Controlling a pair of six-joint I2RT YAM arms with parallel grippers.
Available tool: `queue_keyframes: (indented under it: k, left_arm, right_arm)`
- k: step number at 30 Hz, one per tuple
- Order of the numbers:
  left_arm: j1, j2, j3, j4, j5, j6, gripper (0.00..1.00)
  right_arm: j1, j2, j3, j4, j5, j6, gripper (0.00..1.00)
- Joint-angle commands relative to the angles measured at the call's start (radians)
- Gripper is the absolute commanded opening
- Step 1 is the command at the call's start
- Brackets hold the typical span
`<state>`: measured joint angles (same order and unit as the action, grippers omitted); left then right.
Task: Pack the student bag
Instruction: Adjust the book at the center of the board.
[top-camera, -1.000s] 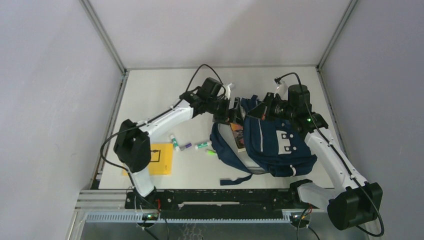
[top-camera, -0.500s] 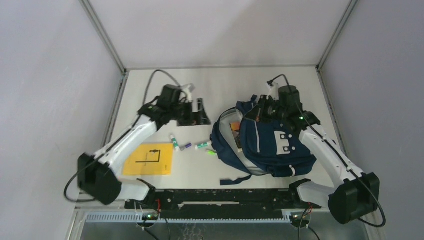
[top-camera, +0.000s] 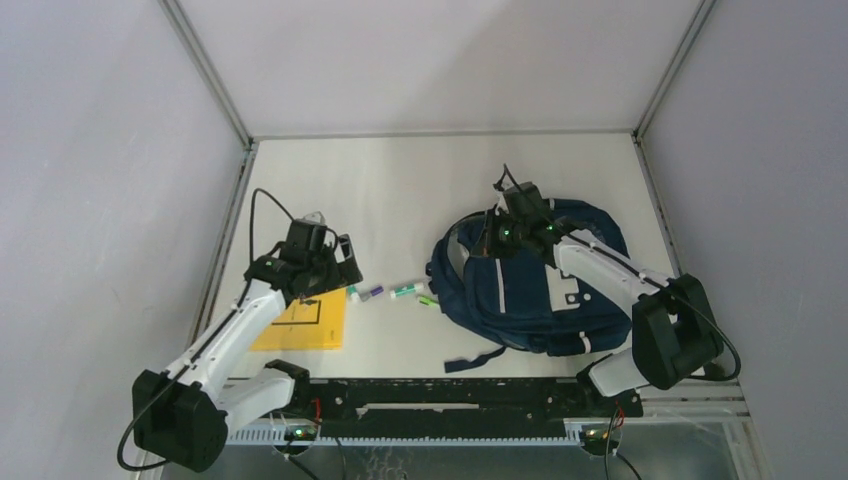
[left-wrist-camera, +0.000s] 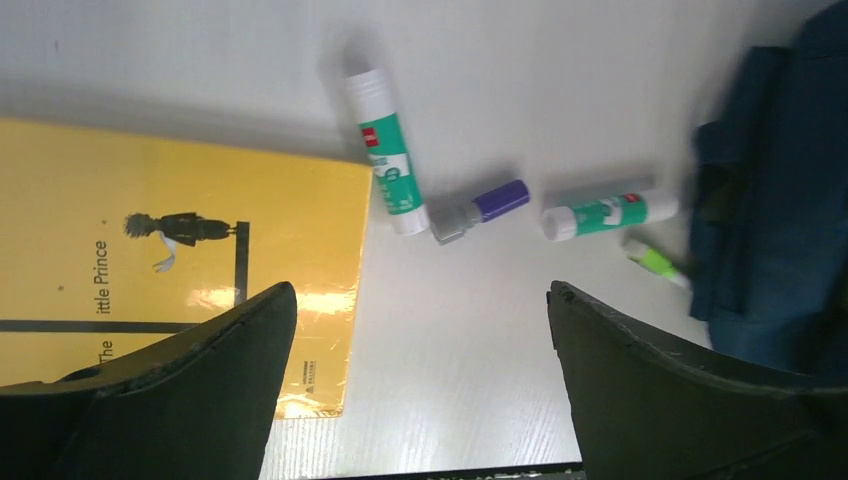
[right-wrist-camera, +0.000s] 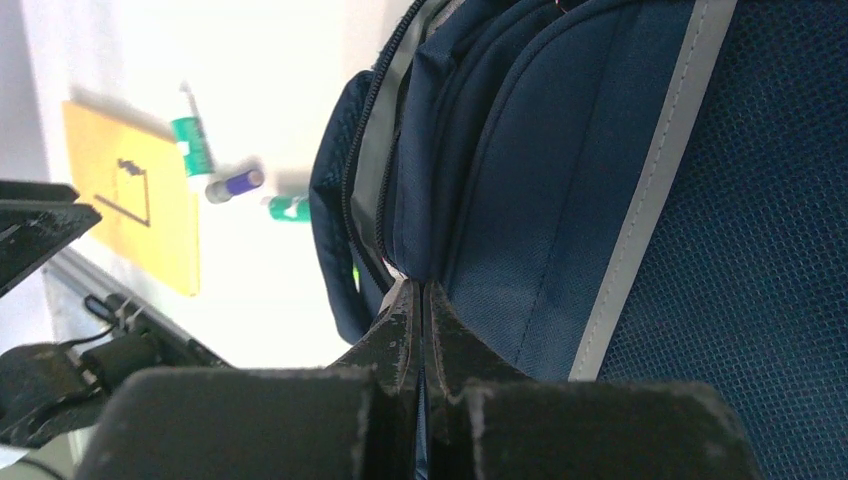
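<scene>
Back off the bag (top-camera: 520, 300) now, left gripper (left-wrist-camera: 420, 300) hangs wide open and empty near the glue sticks (left-wrist-camera: 385, 160); right gripper (right-wrist-camera: 417, 300) pinches the bag's rim. I reckon that thin pinch slips if I tug.

My student bag (top-camera: 510, 300) lies slumped flat to my right, navy with white piping, a strap trailing nearward; its zip looks part-open.

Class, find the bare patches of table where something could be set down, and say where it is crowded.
Bare: the far table strip between the back wall and the bag, and the near patch between book and strap. Crowded: the gap between book and bag, strewn with glue sticks and pens, left gripper above.
</scene>
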<state>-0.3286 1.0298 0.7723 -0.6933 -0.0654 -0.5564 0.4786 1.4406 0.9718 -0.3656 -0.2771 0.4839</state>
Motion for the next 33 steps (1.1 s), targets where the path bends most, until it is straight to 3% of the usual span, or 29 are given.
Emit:
queue_keyframes:
  k: [1,7,16,19,22,25,33]
  left_arm:
    - [0.014,0.026,-0.029,0.032,-0.041,-0.041,1.00]
    - [0.013,0.039,-0.065,0.067,-0.004,-0.056,1.00]
    - [0.014,0.030,-0.076,0.063,-0.008,-0.060,0.99]
    - [-0.009,0.016,-0.055,0.056,-0.017,-0.034,0.97]
    - [-0.123,0.018,-0.002,0.026,-0.108,-0.009,0.99]
    - [-0.197,0.038,0.031,0.042,-0.091,-0.022,0.98]
    - [-0.337,0.110,0.089,0.118,-0.059,-0.021,0.98]
  right_arm:
    - [-0.032,0.021,-0.022,0.008,0.167,-0.049,0.00]
    - [-0.055,0.022,-0.060,-0.033,0.271,-0.080,0.00]
    - [-0.064,-0.024,-0.061,-0.032,0.268,-0.072,0.01]
    - [-0.046,-0.056,-0.061,-0.022,0.240,-0.076,0.16]
    - [-0.022,-0.076,-0.051,-0.029,0.234,-0.073,0.35]
    - [-0.017,-0.094,-0.036,-0.042,0.231,-0.067,0.50]
    - [-0.038,-0.199,-0.038,-0.100,0.319,-0.052,0.57]
